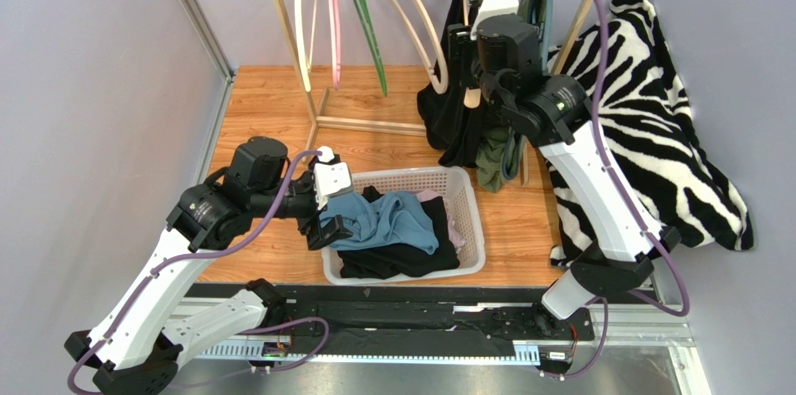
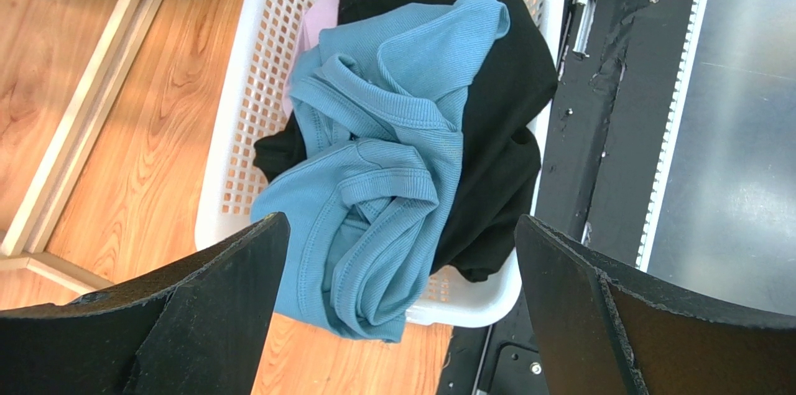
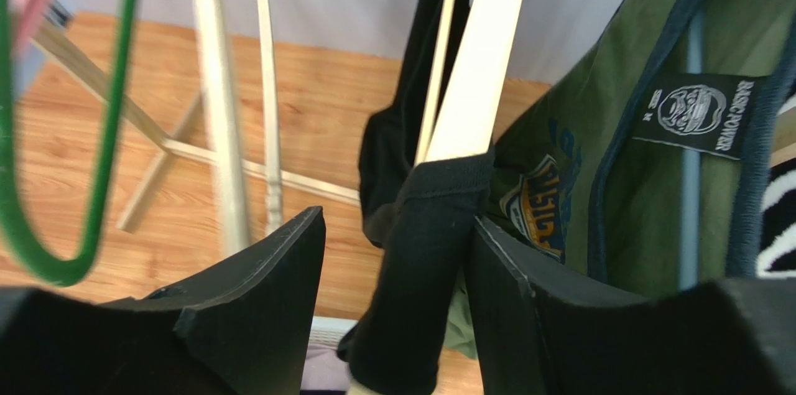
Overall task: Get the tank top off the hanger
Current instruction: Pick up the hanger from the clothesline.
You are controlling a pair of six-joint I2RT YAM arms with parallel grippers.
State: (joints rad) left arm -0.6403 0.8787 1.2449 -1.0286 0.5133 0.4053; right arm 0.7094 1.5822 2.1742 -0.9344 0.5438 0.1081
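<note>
"BASIC POWER" label (image 3: 696, 115) near tank top (image 3: 425, 255)

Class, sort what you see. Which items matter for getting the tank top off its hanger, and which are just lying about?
Part of the job:
- black tank top
- its wooden hanger
- right gripper, jaws either side of the strap

Just lying about:
- zebra-print throw
- green shirt
- empty green hanger
- basket holding a blue top

Bright even light, soft close-range blur.
</note>
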